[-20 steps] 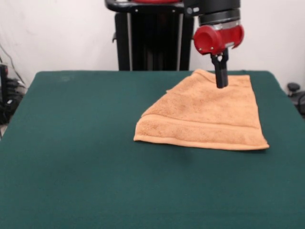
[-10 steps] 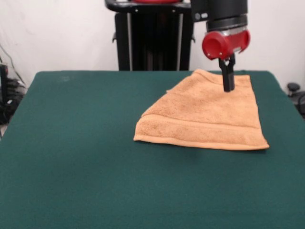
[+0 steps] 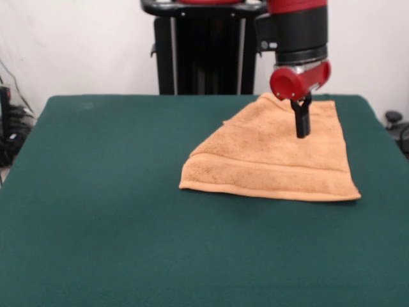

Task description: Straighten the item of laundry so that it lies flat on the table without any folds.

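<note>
The item of laundry (image 3: pixel 275 157) is an orange-tan terry towel lying on the right half of the green table (image 3: pixel 115 211). Its left side is folded over on a diagonal, so it reads as a rough triangle with a doubled edge along the front. A woven band runs near the front edge. My gripper (image 3: pixel 301 132) hangs from the red wrist over the towel's far right part, its black fingers together and pointing straight down at the cloth. Whether the tips touch the towel I cannot tell.
The black pedestal (image 3: pixel 198 51) stands behind the table's far edge. Dark objects sit past the right edge (image 3: pixel 395 121) and cables at the left edge (image 3: pixel 9 128). Green cloth stretches left and in front of the towel.
The gripper has shifted right and then come lower and nearer over the towel. The towel has kept its shape and place.
</note>
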Robot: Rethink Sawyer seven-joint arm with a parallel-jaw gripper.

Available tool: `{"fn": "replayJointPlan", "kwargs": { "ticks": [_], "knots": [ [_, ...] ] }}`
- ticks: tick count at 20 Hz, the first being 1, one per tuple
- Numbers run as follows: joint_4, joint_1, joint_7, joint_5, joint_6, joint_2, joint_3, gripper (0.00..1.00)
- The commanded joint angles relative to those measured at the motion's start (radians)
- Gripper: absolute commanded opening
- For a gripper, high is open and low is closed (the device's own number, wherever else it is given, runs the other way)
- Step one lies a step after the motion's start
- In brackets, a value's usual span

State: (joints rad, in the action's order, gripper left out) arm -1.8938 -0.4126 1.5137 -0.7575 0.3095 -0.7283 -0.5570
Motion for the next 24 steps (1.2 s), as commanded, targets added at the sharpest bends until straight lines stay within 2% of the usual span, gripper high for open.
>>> {"fn": "replayJointPlan", "kwargs": {
  "ticks": [1, 7, 16, 24],
  "knots": [
    [0.052, 0.019, -0.046, -0.085, 0.058, 0.033, 0.022, 0.00],
    [0.069, 0.010, -0.043, -0.120, 0.067, 0.062, 0.031, 0.00],
    [0.062, -0.065, -0.073, -0.136, 0.021, 0.135, -0.026, 0.00],
    [0.118, -0.061, -0.117, -0.157, 0.099, 0.226, -0.012, 0.00]
  ]
}}
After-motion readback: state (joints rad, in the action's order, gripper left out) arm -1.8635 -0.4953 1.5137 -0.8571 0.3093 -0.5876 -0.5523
